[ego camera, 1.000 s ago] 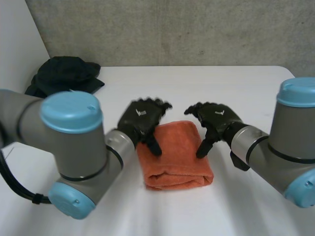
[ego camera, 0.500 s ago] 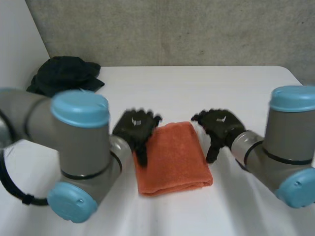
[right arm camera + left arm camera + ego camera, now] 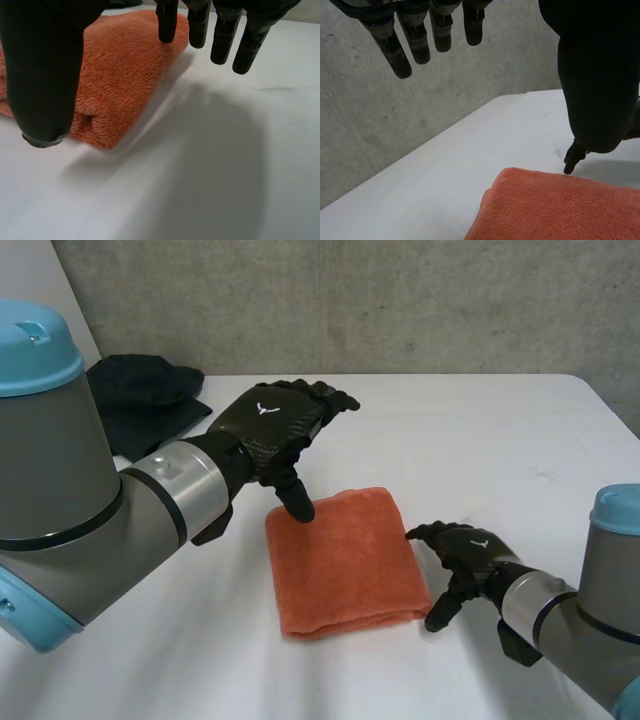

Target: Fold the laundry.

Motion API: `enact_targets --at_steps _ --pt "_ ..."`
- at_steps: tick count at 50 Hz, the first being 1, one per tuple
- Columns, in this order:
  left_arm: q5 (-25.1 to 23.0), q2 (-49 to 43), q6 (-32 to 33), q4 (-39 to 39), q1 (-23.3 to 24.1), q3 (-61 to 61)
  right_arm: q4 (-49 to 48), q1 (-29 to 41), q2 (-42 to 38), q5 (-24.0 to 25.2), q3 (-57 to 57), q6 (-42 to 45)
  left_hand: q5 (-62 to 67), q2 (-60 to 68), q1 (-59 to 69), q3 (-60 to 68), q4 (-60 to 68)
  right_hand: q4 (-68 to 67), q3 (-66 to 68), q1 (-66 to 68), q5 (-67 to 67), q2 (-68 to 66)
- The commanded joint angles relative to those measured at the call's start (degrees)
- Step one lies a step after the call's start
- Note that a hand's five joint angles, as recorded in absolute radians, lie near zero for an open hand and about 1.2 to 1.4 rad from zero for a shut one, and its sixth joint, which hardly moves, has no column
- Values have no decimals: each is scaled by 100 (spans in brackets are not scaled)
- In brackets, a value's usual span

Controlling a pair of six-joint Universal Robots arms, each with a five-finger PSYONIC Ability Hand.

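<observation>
Head view first: the orange towel [image 3: 345,562] lies as a neat folded rectangle in the middle of the tabletop [image 3: 490,450], a little toward its near edge. The left hand [image 3: 268,425] hovers above the towel's far left corner with its fingers loosely spread and the thumb pointing down, holding nothing. The right hand [image 3: 478,552] sits low beside the towel's right edge, close to its near right corner, fingers relaxed and empty too.

Though both hands are off the cloth, the folding looks unfinished. A dark heap of clothes [image 3: 150,395] waits at the far left corner of the tabletop, and that looks like a later job. The left hand would have to reach across and get a firm pinch on a loose edge.

The left arm cuts off part of the dark heap. How many layers the towel has is hard to make out, and whether the left thumb touches it, I cannot tell.
</observation>
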State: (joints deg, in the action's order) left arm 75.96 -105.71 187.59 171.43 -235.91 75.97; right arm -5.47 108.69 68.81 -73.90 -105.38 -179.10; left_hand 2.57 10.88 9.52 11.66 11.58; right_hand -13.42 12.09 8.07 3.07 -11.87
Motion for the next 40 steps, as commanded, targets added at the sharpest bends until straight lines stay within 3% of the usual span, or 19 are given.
enact_targets --at_steps 1,17,21,22,25,26,31,40 --pt "33 -38 -47 30 10 14 -296 293 -315 95 228 -380 -185 -16 120 -94 -86 301 -167 235 -265 145" --pt "24 -82 -74 48 19 58 -305 689 -948 33 861 -547 -169 1 137 -78 -69 -573 706 1109 608 -729" --pt "24 -91 -74 57 19 67 -305 689 -1132 -2 1063 -643 -169 1 137 -78 -69 -2285 2418 2821 2320 -2441" --pt "24 -91 -74 57 19 67 -305 680 -1185 -11 1177 -678 -169 1 137 -78 -69 -3739 3872 4275 3774 -3895" --pt "24 -91 -74 57 10 76 -314 680 -1229 -89 1353 -670 -169 1 137 -78 -69 -6453 6586 6988 6488 -6608" --pt "24 -91 -74 57 10 76 -323 671 -1264 -203 1510 -661 -169 1 137 -78 -69 -6656 6789 7191 6691 -6811" --pt "33 -91 -74 48 27 76 -235 627 -1624 -608 2380 -582 -169 1 137 -78 -69 -6658 6791 7193 6693 -6813" --pt "24 -73 -109 57 71 67 256 66 -2712 -722 4715 -249 -169 1 137 -78 -69 -6658 6791 7193 6693 -6813"
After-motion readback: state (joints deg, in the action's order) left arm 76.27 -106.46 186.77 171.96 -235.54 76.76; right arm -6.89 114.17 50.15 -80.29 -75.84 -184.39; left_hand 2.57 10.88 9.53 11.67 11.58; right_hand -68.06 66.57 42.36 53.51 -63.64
